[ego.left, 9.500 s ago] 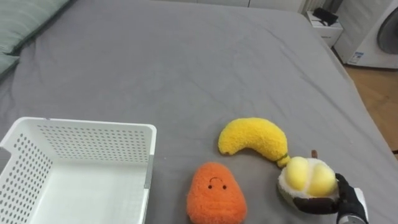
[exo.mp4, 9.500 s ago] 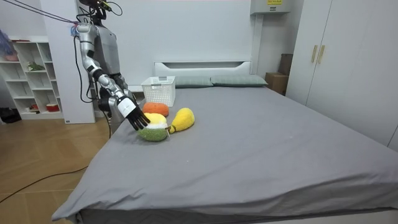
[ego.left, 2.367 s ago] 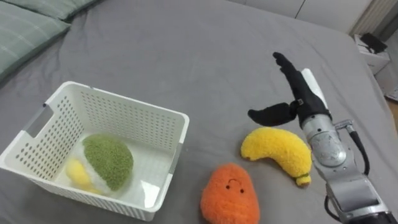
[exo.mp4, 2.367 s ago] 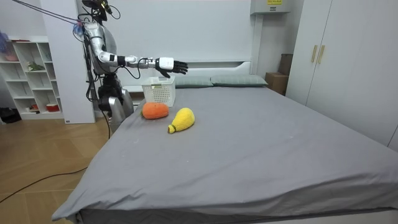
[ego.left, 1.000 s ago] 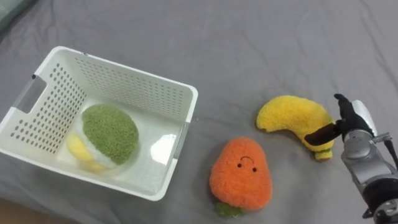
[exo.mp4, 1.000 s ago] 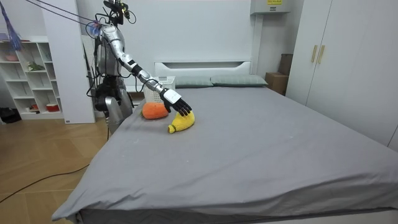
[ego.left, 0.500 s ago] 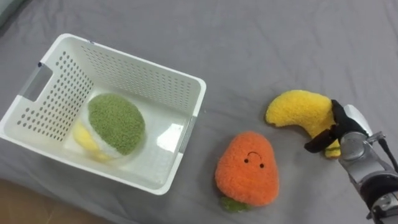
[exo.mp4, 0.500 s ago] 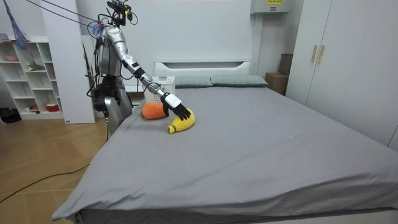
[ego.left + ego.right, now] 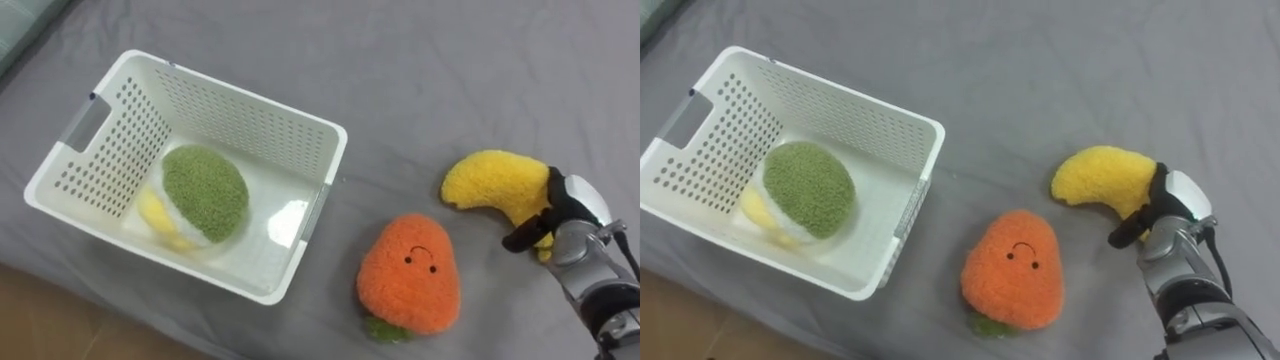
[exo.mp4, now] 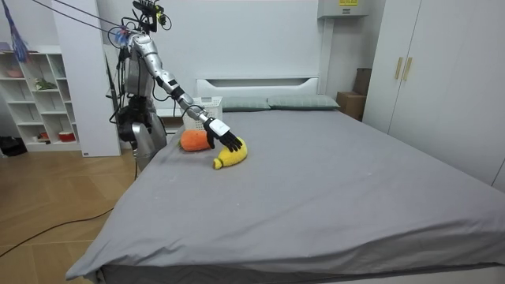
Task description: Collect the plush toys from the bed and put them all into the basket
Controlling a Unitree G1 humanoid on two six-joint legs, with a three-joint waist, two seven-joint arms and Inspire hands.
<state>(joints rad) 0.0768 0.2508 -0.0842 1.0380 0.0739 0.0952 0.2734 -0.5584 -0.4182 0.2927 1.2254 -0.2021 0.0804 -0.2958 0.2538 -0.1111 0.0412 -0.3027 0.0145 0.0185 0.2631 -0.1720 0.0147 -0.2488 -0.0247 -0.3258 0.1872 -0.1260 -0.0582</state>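
A yellow banana plush (image 9: pixel 492 183) lies on the grey bed (image 9: pixel 400 60), to the right of an orange plush with a face (image 9: pixel 409 275). My right hand (image 9: pixel 556 212) comes in from the lower right. Its dark fingers are open over the banana's right end, with the thumb (image 9: pixel 523 238) below it. A white perforated basket (image 9: pixel 240 110) stands at the left and holds a green and yellow plush (image 9: pixel 203 192). In the room view I stand at the bed's corner, right arm stretched down to the banana (image 10: pixel 230 151) beside the orange plush (image 10: pixel 195 140).
The bed's near edge and wooden floor (image 9: pixel 60 330) show at the lower left, just below the basket. Open grey sheet spreads behind the toys. In the room view, pillows (image 10: pixel 300 102) lie at the headboard and shelves (image 10: pixel 39 95) stand at the room view's left.
My right hand has come down from beside the banana onto its right end, and its fingers are still open over it. The view has shifted a little; the toys and basket stay put.
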